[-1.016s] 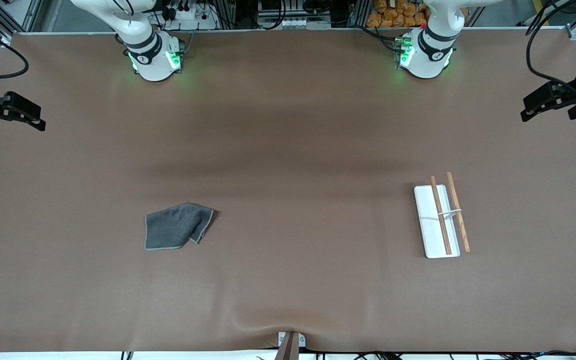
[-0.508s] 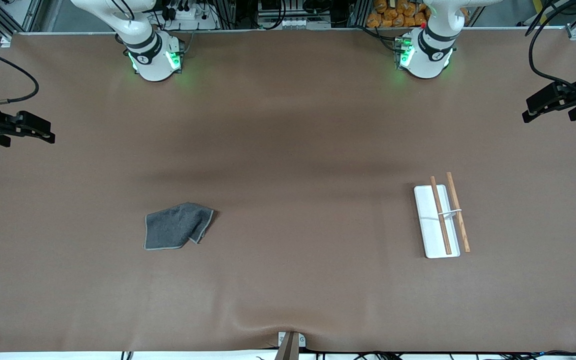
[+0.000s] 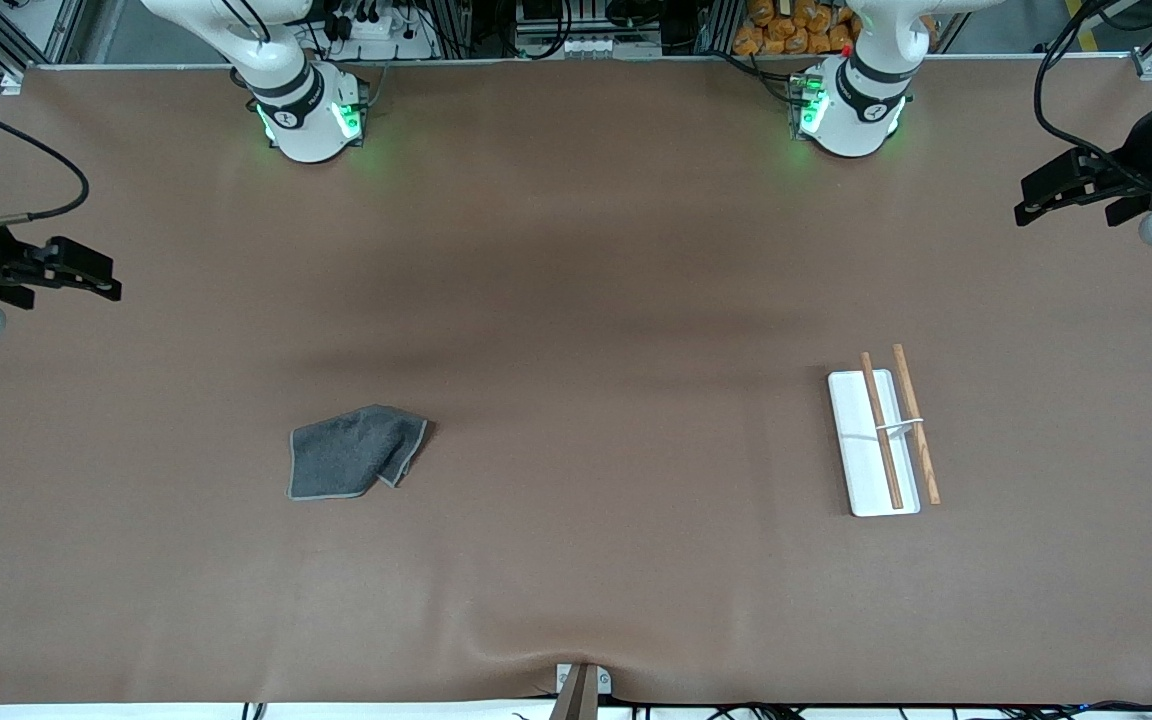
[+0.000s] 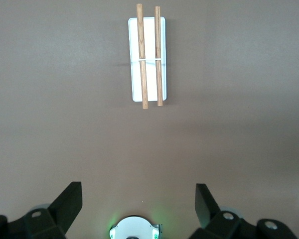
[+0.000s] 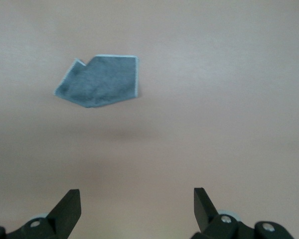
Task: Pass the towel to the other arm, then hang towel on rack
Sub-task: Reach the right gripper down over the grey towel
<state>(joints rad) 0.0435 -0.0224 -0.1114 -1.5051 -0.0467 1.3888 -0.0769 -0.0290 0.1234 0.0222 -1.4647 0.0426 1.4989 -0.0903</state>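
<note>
Progress: nothing done; pick-up, handover and hanging all remain.
Towel: small dark grey cloth with pale hem (image 3: 356, 453), folded flat on the brown table (image 3: 576, 300), toward the right arm's end.
Axis: roughly 2 to 8 o'clock in the front view.
Rack: white tray base with two wooden rods (image 3: 883, 430), toward the left arm's end, well apart from the towel.
Right gripper (image 3: 76, 275): aloft over the table's edge, fingers spread, empty.
Left gripper (image 3: 1056, 190): aloft over the other edge, fingers spread, empty.

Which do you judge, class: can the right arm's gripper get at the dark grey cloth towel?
Probably yes: the right gripper is open, and nothing lies on or beside the dark grey cloth towel.
</note>
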